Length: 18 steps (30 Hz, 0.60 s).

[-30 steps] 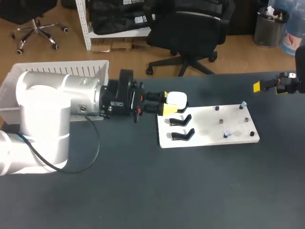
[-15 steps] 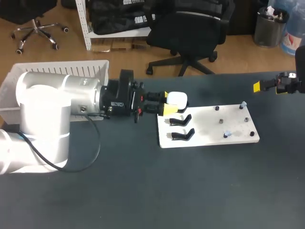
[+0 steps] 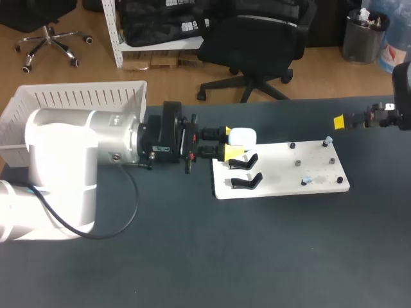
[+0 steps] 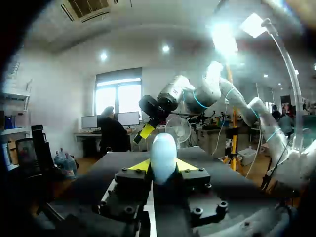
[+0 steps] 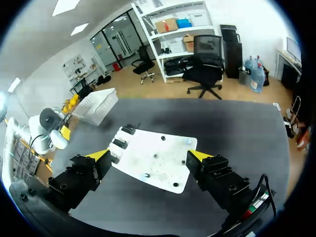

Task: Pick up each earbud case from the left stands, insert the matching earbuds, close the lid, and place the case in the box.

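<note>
bench: dark bench, seen from above and behind the robot.
white board: flat white board right of the bench's middle, nearer the far edge; also in the right wrist view, under and ahead of that gripper.
black stands: three bare black stands on the board's left end, one behind the other. They also show in the right wrist view.
earbud case: white rounded earbud case over the board's far left corner, just behind the bare stands. It does not touch a stand.
left arm: big white left arm comes in from the bench's left edge and lies level, pointing along the bench to the board.
left gripper: left gripper is clamped on the earbud case, with a yellow tip on each side. In the left wrist view the case stands upright between the fingers of the gripper, both tips touching it.
right gripper: right gripper near the bench's far right corner, well apart from the board. Its own view shows the fingers spread wide with nothing between them.
box: white slatted box at the bench's far left corner, behind the left arm; also visible from the right wrist.
dark pegs: small dark pegs scattered on the board's right half.
earbuds: two small pale earbuds on the board's right half, one by the far right corner and one near the front edge. Too small to tell more.
</note>
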### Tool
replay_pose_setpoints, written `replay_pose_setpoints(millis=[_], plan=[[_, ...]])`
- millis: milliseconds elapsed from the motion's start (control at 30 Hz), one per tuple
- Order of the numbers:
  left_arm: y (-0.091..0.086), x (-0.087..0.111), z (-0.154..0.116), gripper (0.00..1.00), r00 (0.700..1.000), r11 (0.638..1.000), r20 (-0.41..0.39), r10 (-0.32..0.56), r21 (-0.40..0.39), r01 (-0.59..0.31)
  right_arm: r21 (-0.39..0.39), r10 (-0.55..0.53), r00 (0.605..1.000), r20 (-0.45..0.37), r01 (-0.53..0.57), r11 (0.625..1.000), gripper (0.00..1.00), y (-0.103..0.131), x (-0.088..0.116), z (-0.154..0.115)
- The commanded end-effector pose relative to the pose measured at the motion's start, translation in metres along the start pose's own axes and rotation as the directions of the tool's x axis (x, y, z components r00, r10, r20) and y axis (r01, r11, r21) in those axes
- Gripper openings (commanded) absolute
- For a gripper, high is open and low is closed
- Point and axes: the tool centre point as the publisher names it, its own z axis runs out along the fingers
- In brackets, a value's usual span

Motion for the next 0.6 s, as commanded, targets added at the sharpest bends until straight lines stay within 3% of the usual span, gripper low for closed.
replay_pose_setpoints(millis=[33, 267, 600], plan=[[0.001, 0.002, 0.005, 0.00, 1.000, 1.000, 0.013, 0.004, -0.008, -0.004, 0.004, -0.042, 0.999, -0.013, 0.042, 0.999, 1.00, 0.025, 0.010, -0.020], [0.005, 0.002, 0.008, 0.00, 0.999, 1.000, 0.038, 0.003, -0.007, -0.003, -0.004, -0.130, 0.988, -0.080, 0.130, 0.992, 1.00, 0.070, 0.016, -0.020], [0.011, 0.012, 0.007, 0.00, 0.999, 1.000, 0.038, -0.025, -0.002, 0.025, -0.049, -0.184, 0.970, -0.156, 0.178, 0.983, 1.00, 0.106, 0.016, -0.012]])
